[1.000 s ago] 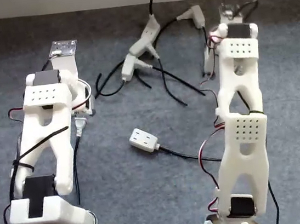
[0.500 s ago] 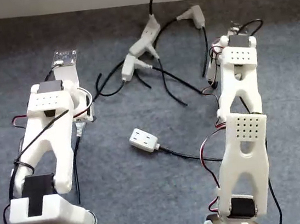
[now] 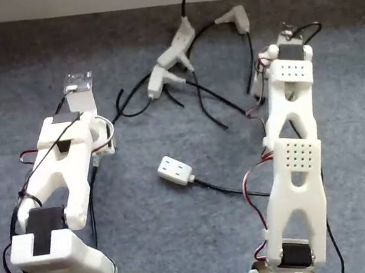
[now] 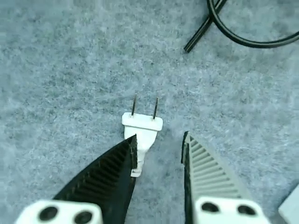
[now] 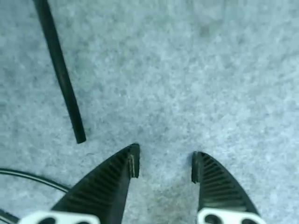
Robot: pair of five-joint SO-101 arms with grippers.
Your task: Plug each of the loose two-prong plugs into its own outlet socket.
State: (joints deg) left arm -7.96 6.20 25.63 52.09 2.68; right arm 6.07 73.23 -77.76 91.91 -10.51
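Observation:
A white two-prong plug [image 4: 141, 129] lies flat on the grey carpet, prongs pointing away from my left gripper [image 4: 159, 142]. That gripper is open, its black finger [image 4: 122, 161] above the plug's side and its pale finger [image 4: 198, 158] apart from it. My right gripper [image 5: 165, 163] is open over bare carpet, close to a cut black cable end [image 5: 63, 79]. In the high view a white outlet block [image 3: 175, 170] lies mid-table between the left arm [image 3: 66, 148] and the right arm [image 3: 291, 95]. More white plugs [image 3: 159, 80] [image 3: 176, 48] [image 3: 234, 16] lie at the back.
Loose black cables [image 3: 197, 91] wind across the carpet between the back plugs and the right arm. A cable [image 3: 230, 189] runs from the outlet block towards the right arm's base. A black cable loop [image 4: 243, 32] lies beyond the plug in the left wrist view.
The left arm has drawn back towards its base and dipped lower. The right arm has shifted back slightly.

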